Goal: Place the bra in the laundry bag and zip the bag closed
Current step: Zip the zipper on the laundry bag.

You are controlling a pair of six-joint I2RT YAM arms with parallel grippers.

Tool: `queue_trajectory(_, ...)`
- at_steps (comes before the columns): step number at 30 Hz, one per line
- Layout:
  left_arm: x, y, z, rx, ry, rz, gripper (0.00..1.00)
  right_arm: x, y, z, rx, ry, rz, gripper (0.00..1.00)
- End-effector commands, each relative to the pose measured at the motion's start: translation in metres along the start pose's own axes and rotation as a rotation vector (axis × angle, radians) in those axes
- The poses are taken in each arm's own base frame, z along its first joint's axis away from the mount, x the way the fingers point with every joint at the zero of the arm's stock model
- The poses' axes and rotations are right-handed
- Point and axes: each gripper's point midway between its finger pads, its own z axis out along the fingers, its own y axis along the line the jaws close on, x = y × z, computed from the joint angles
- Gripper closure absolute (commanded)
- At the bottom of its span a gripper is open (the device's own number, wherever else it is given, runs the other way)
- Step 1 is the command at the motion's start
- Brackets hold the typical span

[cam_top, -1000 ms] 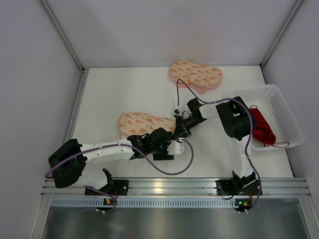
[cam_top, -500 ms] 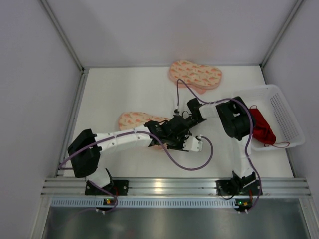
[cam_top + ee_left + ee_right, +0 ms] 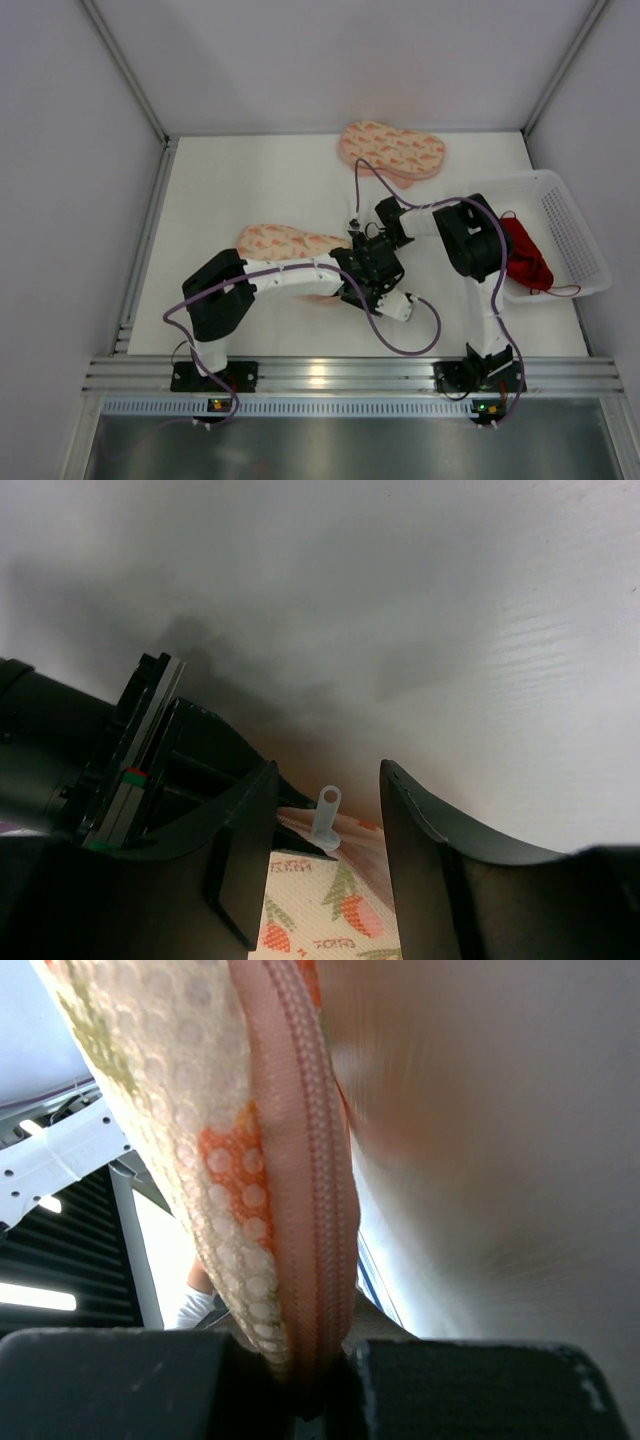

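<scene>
- Top external view: the table [image 3: 250, 190] is white and walled on three sides. Your two arms reach in from the near edge and meet near its middle.
- The white mesh basket [image 3: 575, 235] sits at the table's right edge, well apart from both grippers.
- The laundry bag [image 3: 275, 242] lies left of centre, printed side up. Its right end is hidden under the two wrists from above.
- The twin pouch [image 3: 392, 150] lies at the far edge, apart from both arms.
- The bra [image 3: 525, 255] is a red heap inside the basket, with a thin strap trailing over the near rim. It is outside the laundry bag and well apart from it.
- The right gripper [image 3: 320, 1385] has its jaws pressed together on the zippered seam of the laundry bag. In the right wrist view the zip teeth [image 3: 312, 1190] run up from between the fingers, with the padded print just beside them.
- The left gripper [image 3: 328, 770] has its jaws roughly half apart and holds nothing. Its fingers straddle the bag's end, and the dark body of the right gripper is just beside the left-hand finger.
- The zip pull [image 3: 325, 815] is a small white tab standing upright at the bag's edge. It is between the left gripper's fingers and, as far as you can see, touches neither.
</scene>
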Motion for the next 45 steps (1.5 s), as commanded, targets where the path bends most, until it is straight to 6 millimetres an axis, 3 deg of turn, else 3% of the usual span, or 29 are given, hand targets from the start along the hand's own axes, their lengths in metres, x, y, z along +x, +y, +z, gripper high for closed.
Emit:
queue_trajectory(1, 0.006, 0.021, -0.004, -0.073, 0.069, 0.043, 0.48, 0.005, -0.005, 0.006, -0.002, 0.027, 0.064, 1.00)
queue_trajectory(10, 0.021, 0.011, 0.001, -0.065, 0.118, 0.064, 0.70, 0.006, -0.003, 0.005, -0.007, 0.029, 0.061, 1.00)
queue_trajectory(16, 0.027, -0.007, -0.006, -0.037, 0.094, 0.039, 1.00, 0.006, -0.002, 0.005, -0.003, 0.026, 0.053, 1.00)
queue_trajectory(22, 0.018, -0.027, -0.022, -0.014, 0.011, 0.009, 1.00, 0.002, -0.006, 0.004, 0.013, 0.016, 0.053, 1.00)
queue_trajectory(29, 0.013, -0.067, -0.031, 0.094, -0.083, -0.046, 1.00, -0.007, -0.010, -0.006, 0.022, -0.022, 0.056, 1.00)
queue_trajectory(37, 0.047, -0.116, -0.027, 0.183, -0.033, -0.086, 1.00, -0.016, -0.019, -0.024, 0.075, -0.060, 0.032, 1.00)
queue_trajectory(45, 0.070, -0.152, -0.030, 0.226, -0.014, -0.161, 1.00, -0.032, -0.028, -0.037, 0.168, -0.096, -0.023, 1.00)
